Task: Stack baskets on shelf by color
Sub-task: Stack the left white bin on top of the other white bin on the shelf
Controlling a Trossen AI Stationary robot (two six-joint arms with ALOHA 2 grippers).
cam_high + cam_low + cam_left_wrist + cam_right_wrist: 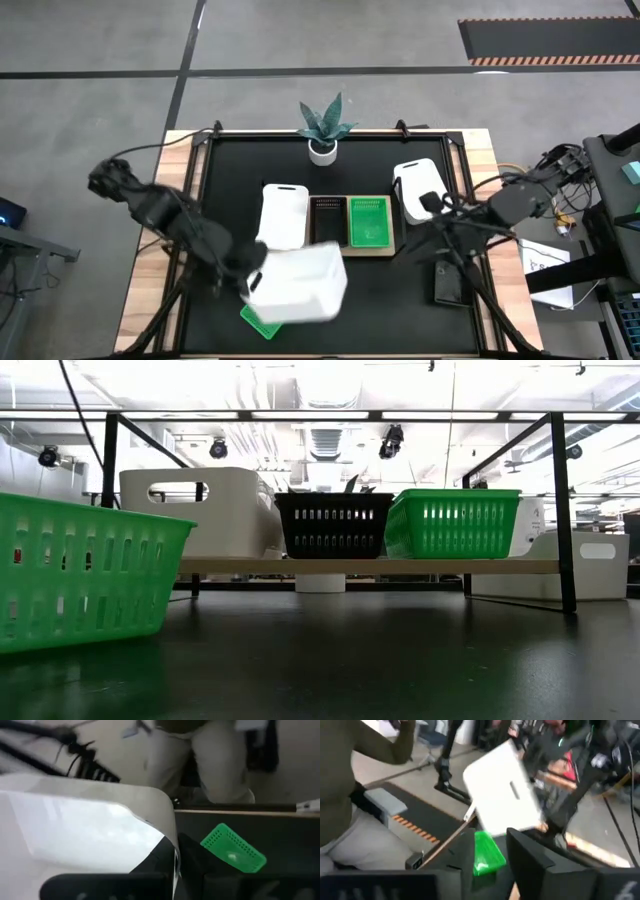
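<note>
My left gripper [255, 268] is shut on a white basket [298, 285] and holds it in the air over the near part of the mat. A green basket [262, 322] lies on the mat below it and shows large in the low view [80, 575]. The wooden shelf [350, 247] carries a white basket [284, 213], a black basket [328, 220] and a green basket [369, 222] side by side. Another white basket [418, 188] rests on the mat right of the shelf. My right gripper [418, 238] hovers open and empty beside the shelf's right end. My left gripper holds the white basket by a side wall near a corner [172, 845]. The wall stands between the two fingers, which seem to be one inside and one outside. The basket is lifted clear and tilted, above the green basket on the mat.
A white plant pot [322, 150] stands at the far side of the mat. A black basket lies at the near right. A black frame [560, 510] stands around the shelf. A person in beige trousers [210, 760] stands just beyond the table's near edge.
</note>
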